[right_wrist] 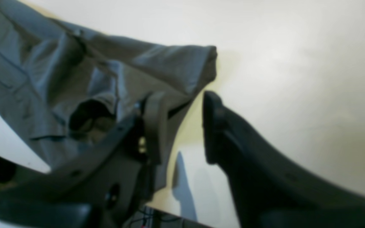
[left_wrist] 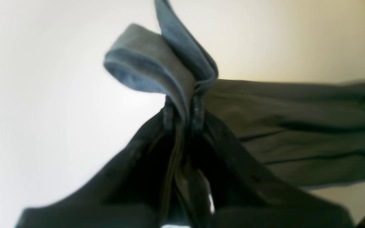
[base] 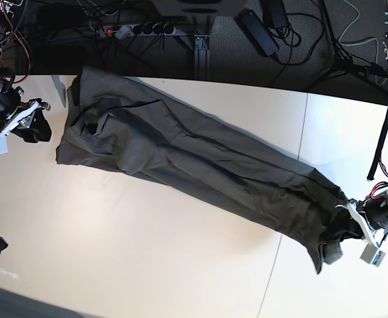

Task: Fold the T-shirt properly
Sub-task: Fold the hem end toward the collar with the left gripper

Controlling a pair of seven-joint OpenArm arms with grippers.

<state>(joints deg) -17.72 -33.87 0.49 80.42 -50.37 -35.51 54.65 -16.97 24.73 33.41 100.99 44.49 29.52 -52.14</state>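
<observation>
The dark grey-olive T-shirt [base: 194,159] lies stretched in a long diagonal band across the white table [base: 147,258], from upper left to lower right. My left gripper [base: 343,232] is at its lower right end. In the left wrist view that gripper [left_wrist: 183,115] is shut on a bunched fold of the T-shirt [left_wrist: 296,126], which pokes up past the fingertips. At the shirt's upper left end my right gripper [base: 38,126] stands open. In the right wrist view its fingers [right_wrist: 152,123] sit beside the cloth [right_wrist: 43,63], and bare table shows in the gap of the right gripper [right_wrist: 179,123].
Behind the table's far edge lie a power strip [base: 141,28], cables and a dark adapter [base: 257,30] on the dark floor. A seam [base: 300,165] runs across the tabletop on the right. The table's near left corner [base: 8,291] is in view.
</observation>
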